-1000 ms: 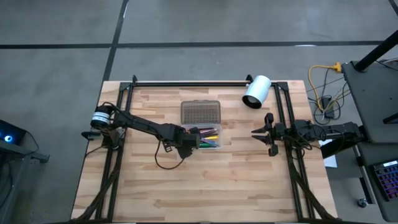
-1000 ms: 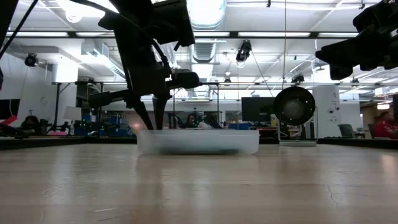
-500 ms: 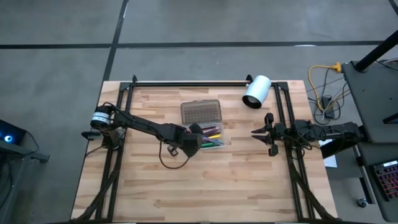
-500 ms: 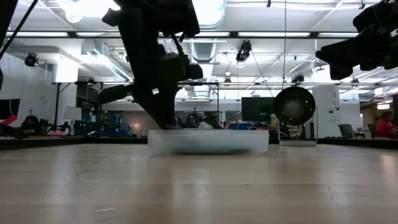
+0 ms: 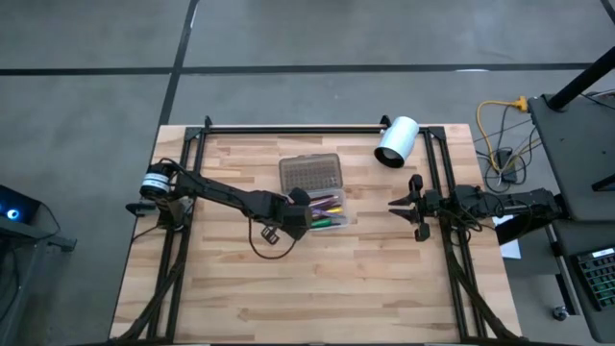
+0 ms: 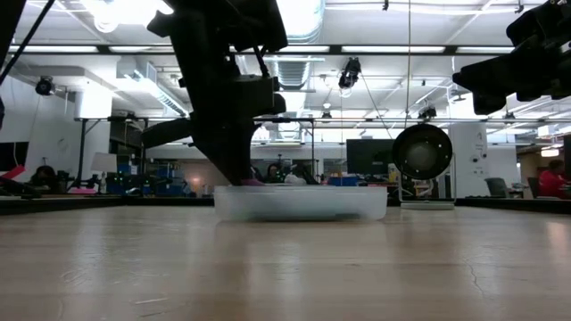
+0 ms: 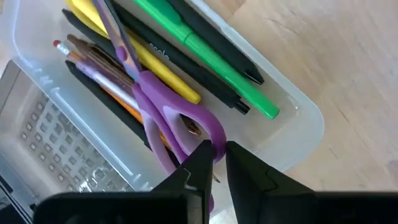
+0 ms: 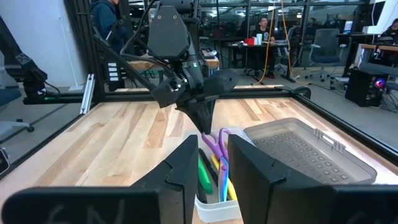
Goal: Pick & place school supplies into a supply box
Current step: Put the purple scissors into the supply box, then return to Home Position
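Scissors going into the supply box

Left gripper [image 7: 219,155] pinches the purple scissors [image 7: 171,121] over the supply box [image 5: 327,219] at table centre; right gripper [image 5: 402,206] waits at three o'clock, fingers partly apart, empty.

the left arm stretches from nine o'clock toward the table's centre, its left gripper [image 7: 214,163] pointing down, fingers nearly together with a slim gap between. the right arm waits at three o'clock, its right gripper [image 5: 404,205] raised, level, aimed toward centre, fingers parted.
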{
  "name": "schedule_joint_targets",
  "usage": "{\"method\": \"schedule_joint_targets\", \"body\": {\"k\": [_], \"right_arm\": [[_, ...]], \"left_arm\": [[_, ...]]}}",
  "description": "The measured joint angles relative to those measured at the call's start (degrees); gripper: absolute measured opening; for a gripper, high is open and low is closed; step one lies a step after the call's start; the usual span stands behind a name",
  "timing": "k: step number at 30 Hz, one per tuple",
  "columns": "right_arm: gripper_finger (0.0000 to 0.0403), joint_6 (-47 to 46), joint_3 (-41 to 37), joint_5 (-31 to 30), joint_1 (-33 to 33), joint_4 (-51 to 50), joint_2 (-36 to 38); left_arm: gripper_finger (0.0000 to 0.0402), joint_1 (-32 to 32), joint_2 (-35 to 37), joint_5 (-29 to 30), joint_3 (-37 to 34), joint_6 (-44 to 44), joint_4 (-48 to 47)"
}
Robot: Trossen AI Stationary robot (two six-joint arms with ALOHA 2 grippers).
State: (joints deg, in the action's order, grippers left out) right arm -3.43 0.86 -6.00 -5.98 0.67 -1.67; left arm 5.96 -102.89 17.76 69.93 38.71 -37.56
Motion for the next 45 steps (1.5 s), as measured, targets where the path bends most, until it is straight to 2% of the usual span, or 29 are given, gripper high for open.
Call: {"method": "schedule_joint_targets", "body": {"k": [9, 21, 28, 38, 45], "right_arm": [[0.0068, -0.01, 0.00, 0.00, 0.01, 0.01, 0.02], [0.0081, -0.01, 0.00, 0.01, 0.02, 0.01, 0.02], [0.0075, -0.02, 0.00, 0.00, 0.02, 0.00, 0.02], [0.0071, -0.01, 0.00, 0.00, 0.01, 0.01, 0.02], [0.0081, -0.01, 0.00, 0.00, 0.02, 0.00, 0.02]], "left_arm": [[0.0027, 0.00, 0.00, 0.09, -0.11, 1.09, 0.55], [0.0027, 0.02, 0.00, 0.06, -0.24, 1.23, 0.57], [0.0028, 0.02, 0.00, 0.30, -0.33, 1.24, 0.96], [0.0090, 0.02, 0.00, 0.43, -0.61, 1.24, 1.03], [0.0099, 0.00, 0.00, 0.50, -0.61, 1.22, 1.03]]}}
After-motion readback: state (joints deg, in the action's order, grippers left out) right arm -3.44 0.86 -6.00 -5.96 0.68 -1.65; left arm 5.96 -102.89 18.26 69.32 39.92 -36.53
